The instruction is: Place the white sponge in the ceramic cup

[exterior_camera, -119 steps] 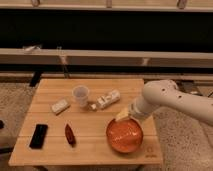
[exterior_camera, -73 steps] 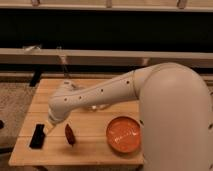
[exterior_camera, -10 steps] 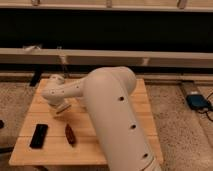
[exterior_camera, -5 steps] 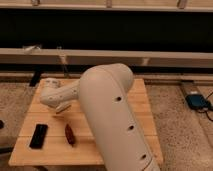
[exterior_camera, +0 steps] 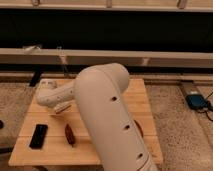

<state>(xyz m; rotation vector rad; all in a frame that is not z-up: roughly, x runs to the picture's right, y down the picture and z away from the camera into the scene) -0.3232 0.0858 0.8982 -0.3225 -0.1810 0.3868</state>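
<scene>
Over the last second the arm's wrist has shifted slightly toward 9 o'clock. It now sits low over the desk (exterior_camera: pixel 142 97) at about 9 o'clock, with the pincer (exterior_camera: pixel 56 105) at its end close to the wood. The arm's thick white body fills the middle of the view and hides much of the desktop.

Whether the pincer is clenched or released cannot be told. A pale strip (exterior_camera: pixel 63 106) just below the wrist may be the white sponge or part of the pincer; I cannot tell which. The ceramic cup is not visible and probably stands behind the arm.

A flat black object (exterior_camera: pixel 38 136) lies at 8 o'clock and a dark red oblong one (exterior_camera: pixel 69 134) at 7 o'clock, both apart from the pincer. At 4 o'clock a reddish sliver (exterior_camera: pixel 138 128) peeps past the arm.

My judgement is that the task is at its pick-up stage. The arm is down where the sponge should lie, but nothing shows a lift. The carry to the cup and the drop are still to do.
</scene>
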